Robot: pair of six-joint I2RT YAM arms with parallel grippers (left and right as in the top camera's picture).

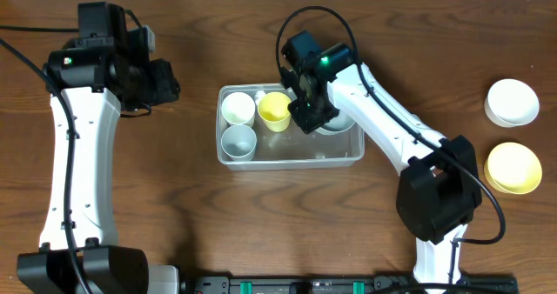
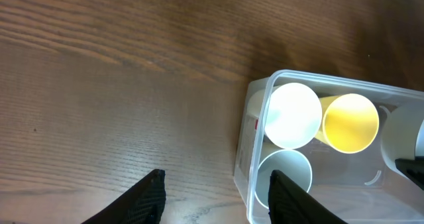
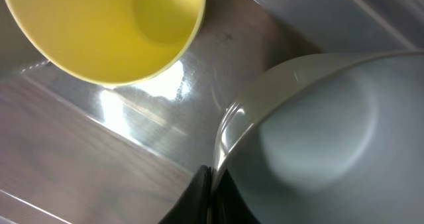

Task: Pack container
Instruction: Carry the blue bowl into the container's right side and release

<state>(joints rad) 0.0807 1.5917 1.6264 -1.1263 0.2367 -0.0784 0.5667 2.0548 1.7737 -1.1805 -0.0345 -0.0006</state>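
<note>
The clear container [image 1: 290, 159] sits mid-table and holds a white cup [image 1: 238, 109], a yellow cup [image 1: 275, 110], a grey cup [image 1: 238, 141] and a grey bowl [image 1: 338, 123]. My right gripper [image 1: 306, 111] is inside the container, shut on the grey bowl's rim [image 3: 222, 144]; the yellow cup [image 3: 106, 25] is just beside it. My left gripper [image 2: 215, 197] is open and empty, to the left of the container [image 2: 255, 151], whose cups show in the left wrist view.
A white bowl [image 1: 512, 101] and a yellow bowl [image 1: 513, 167] sit on the table at the far right. The left arm hangs over the table's left part.
</note>
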